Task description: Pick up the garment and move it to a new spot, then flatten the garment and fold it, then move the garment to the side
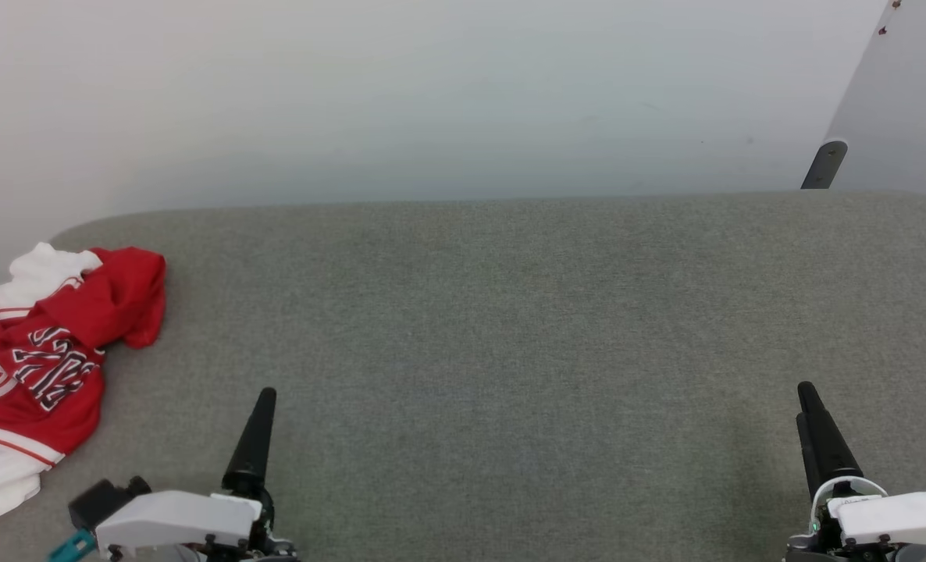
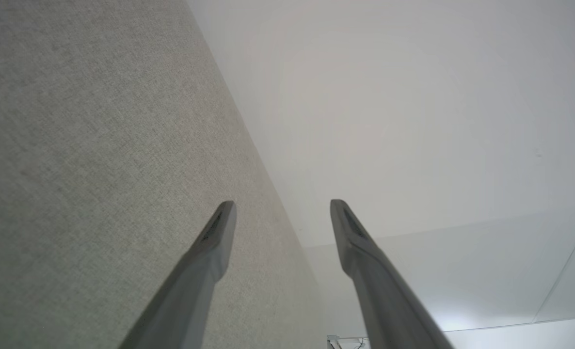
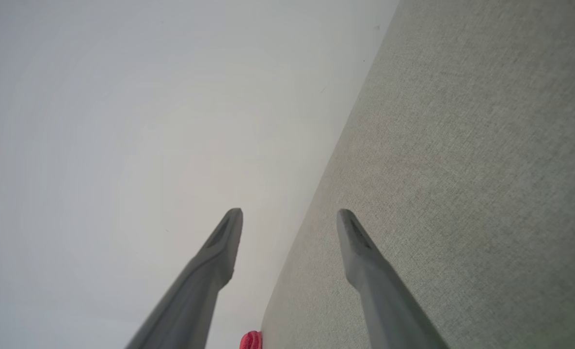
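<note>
1. The garment [image 1: 41, 343] lies crumpled at the far left of the grey counter [image 1: 510, 312]. It is red, with white sleeves and black lettering facing up. The head view's left edge cuts part of it off.
2. The left hand [image 2: 282, 203] has its fingers spread wide with nothing between them. It hovers low at the near edge, to the right of the garment and apart from it.
3. The right hand [image 3: 290, 212] is also spread wide and empty. It sits at the near right, well apart from the garment.
4. Judged step: the first pick-up, not yet begun.
5. The left hand is the nearer one and looks the better choice for the reach.
6. A good target is the raised red bunch at the garment's far side. Come down over it and pinch the fold, not the flat cloth.
7. Lift clear before carrying, because dragging could bunch the garment further or nudge it off the counter's left rim. The broad open middle looks like a suitable new spot.
8. The head view gives the garment's lay and both hands' places, but each hand is edge-on there, so the finger gap is hard to read.
9. The wrist views show those gaps plainly.
10. The right wrist view also catches a red sliver of the garment [image 3: 251, 341] at the counter's rim, against the pale wall [image 1: 432, 94].
</note>
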Motion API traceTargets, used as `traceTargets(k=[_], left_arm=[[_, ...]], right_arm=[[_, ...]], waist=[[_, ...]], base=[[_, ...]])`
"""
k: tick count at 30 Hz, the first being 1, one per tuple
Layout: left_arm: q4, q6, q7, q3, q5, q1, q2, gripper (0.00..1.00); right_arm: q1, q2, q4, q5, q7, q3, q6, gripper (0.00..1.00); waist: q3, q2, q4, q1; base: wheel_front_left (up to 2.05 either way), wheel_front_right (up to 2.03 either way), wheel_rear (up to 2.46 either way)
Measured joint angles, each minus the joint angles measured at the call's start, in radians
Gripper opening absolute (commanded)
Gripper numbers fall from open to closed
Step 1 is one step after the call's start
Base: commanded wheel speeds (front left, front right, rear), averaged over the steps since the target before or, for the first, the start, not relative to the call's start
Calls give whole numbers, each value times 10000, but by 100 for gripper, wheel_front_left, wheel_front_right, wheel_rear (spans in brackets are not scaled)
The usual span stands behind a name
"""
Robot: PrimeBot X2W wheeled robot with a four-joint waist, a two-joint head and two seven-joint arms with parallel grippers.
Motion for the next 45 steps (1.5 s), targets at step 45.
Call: traceTargets(k=[45], left_arm=[[-654, 1114, -1471, -1538, 6510, -31, 1476, 100]], right_arm=[[376, 44, -1496, -7208, -506, 102, 2, 100]], waist=[[-191, 0, -4, 0]], base=[[0, 0, 0]])
